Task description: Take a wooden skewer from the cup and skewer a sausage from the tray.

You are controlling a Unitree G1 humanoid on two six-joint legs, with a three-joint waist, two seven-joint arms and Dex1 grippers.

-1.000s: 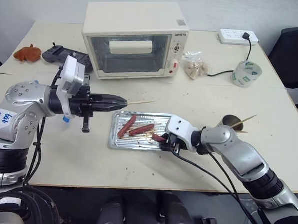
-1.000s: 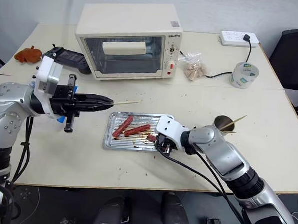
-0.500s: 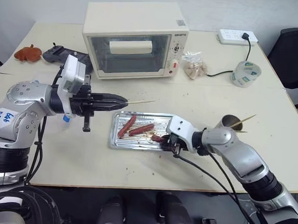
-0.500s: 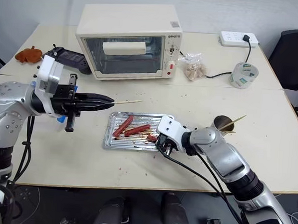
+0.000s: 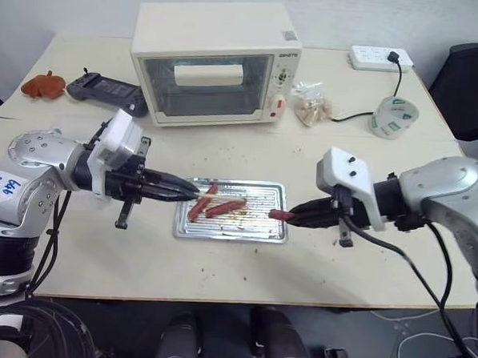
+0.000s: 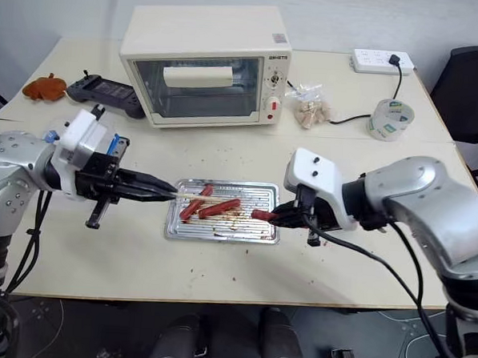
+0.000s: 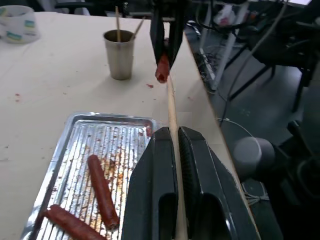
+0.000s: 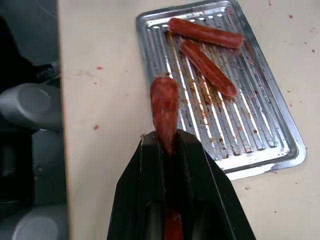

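Left gripper clamped on the wooden skewer; right gripper pinching the sausage, seemingly lifted over the tray's right edge.

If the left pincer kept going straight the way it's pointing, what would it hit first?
Probably the sausage held in the right pincer. The wooden skewer clamped in the left pincer lines up with its end in the left wrist view, though the depth is hard to judge.

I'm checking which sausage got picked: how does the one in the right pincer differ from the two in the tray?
The held sausage is off the tray, clamped by its end in the right pincer. The two other sausages lie loose on the tray's ridged floor. All are reddish-brown and slim.
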